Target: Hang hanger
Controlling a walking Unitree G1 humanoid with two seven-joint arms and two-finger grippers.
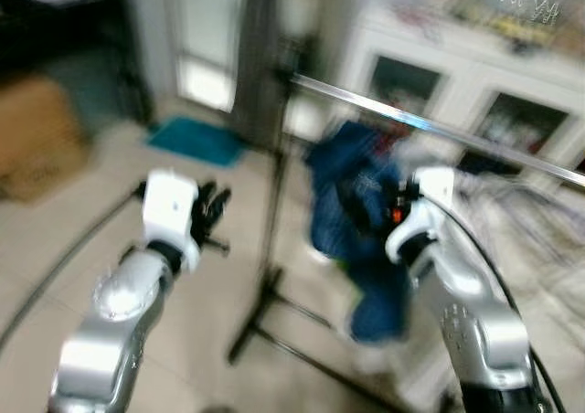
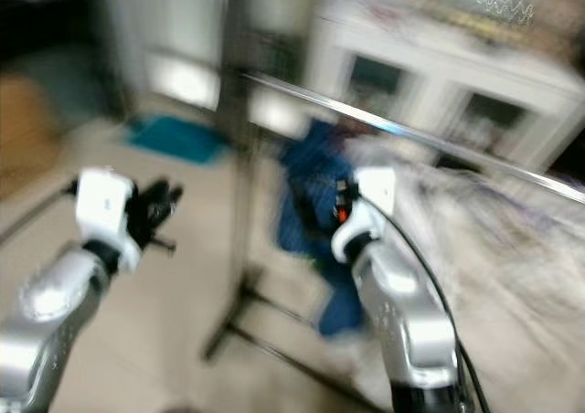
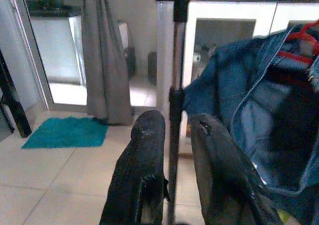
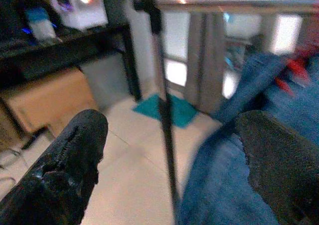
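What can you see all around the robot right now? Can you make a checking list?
Surface: pale tiled floor.
Job's things: silver clothes rail on a black stand; blue denim garment on a red hanger, beside the rail, hooked or not cannot tell.
Clutter: teal mat; cardboard box.
End effectors: left end effector raised near the stand's post, fingers a little apart, holding nothing; right end effector against the garment, fingers wide open in the right wrist view.
Cables: black cable along the right arm.
Surroundings: white cabinet, grey curtain; head views blurred.
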